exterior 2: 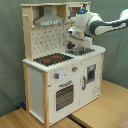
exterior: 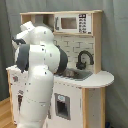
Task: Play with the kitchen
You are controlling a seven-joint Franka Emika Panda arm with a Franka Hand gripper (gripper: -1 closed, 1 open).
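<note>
The kitchen (exterior 2: pixel 60 75) stands upright; the arm (exterior 2: pixel 92 22) reaches in from 2 o'clock, over the sink (exterior 2: pixel 82 50). Gripper (exterior 2: pixel 74 46) state: cannot tell.

You are looking at the kitchen (exterior 2: pixel 60 70), white and light wood, seen from its front corner. The black-red stovetop (exterior 2: pixel 52 59) sits toward the second exterior view's left, under the grey hood (exterior 2: pixel 48 20). The oven door (exterior 2: pixel 63 96) is closed. Your robot arm (exterior 2: pixel 92 25) reaches in from the second exterior view's right, its end hanging over the sink area (exterior 2: pixel 80 50).
</note>
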